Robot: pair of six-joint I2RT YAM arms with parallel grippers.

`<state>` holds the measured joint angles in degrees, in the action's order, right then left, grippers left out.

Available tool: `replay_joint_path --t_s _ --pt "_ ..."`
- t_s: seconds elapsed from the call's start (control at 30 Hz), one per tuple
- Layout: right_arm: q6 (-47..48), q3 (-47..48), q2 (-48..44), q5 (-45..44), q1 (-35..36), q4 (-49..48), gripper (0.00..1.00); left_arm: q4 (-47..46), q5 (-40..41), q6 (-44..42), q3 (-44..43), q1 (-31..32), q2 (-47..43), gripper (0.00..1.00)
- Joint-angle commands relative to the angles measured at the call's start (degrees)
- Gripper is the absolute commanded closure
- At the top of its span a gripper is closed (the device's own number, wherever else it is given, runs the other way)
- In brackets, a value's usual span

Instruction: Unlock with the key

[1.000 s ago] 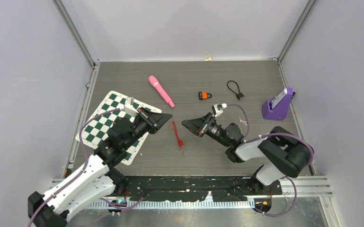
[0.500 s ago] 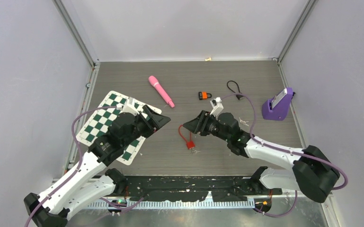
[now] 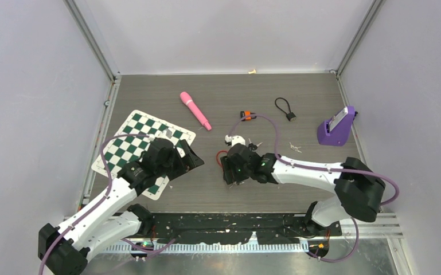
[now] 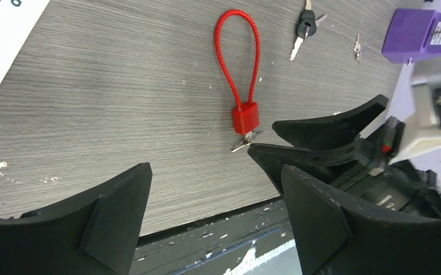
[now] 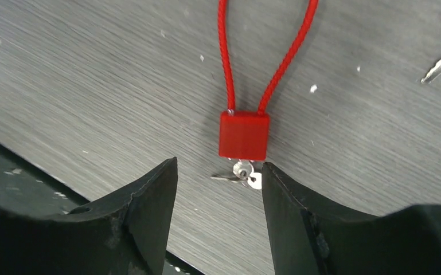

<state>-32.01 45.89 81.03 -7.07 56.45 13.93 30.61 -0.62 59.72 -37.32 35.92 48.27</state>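
A red cable padlock (image 5: 244, 136) lies flat on the dark table with its red loop (image 5: 264, 57) pointing away. A small silver key (image 5: 244, 175) sticks out of the body's near end, with another key on its ring. My right gripper (image 5: 218, 166) is open, low over the table, its fingers on either side of the key and not touching it. In the top view the right gripper (image 3: 229, 172) covers most of the padlock (image 3: 221, 156). My left gripper (image 3: 192, 157) is open and empty, to the padlock's left; from there the padlock (image 4: 245, 119) shows.
A checkered mat (image 3: 140, 150) lies under the left arm. A pink stick (image 3: 195, 110), an orange padlock (image 3: 246, 116), a black cable lock (image 3: 285, 107) and a purple stand (image 3: 337, 127) are at the back. Loose keys (image 3: 253, 144) lie behind the right gripper.
Both grippers have opened. The right gripper has come down and forward over the red padlock's key end. The left gripper has come down and toward the front of the table.
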Motion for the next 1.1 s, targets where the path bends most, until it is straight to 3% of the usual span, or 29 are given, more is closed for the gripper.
replay_joint_path --t_s 0.0,0.5,0.63,0.77,0.93,1.07 --pt "2.3 3.7 4.1 -4.0 1.8 5.3 0.38 -1.2 -3.4 -1.2 1.7 -2.0 -0.5 0.13" --pt "4.1 9.6 14.9 -4.8 2.4 5.8 0.39 -10.5 -11.8 1.7 7.0 -3.7 3.9 0.13" --pt "4.7 9.8 14.9 -4.9 2.6 5.6 0.65 -13.7 -13.9 3.0 8.2 -3.7 5.5 0.13" --pt "7.6 8.4 10.7 -7.4 4.4 3.2 0.83 -17.4 -16.1 4.3 9.3 -3.7 6.4 0.13" --pt "12.0 6.2 4.7 -11.2 7.5 -0.6 0.92 -22.2 -18.3 6.4 9.9 -3.7 7.2 0.14" --pt "15.1 1.3 -1.6 -8.9 8.4 -9.2 0.95 -24.5 -19.0 7.0 10.3 -3.7 7.2 0.15"
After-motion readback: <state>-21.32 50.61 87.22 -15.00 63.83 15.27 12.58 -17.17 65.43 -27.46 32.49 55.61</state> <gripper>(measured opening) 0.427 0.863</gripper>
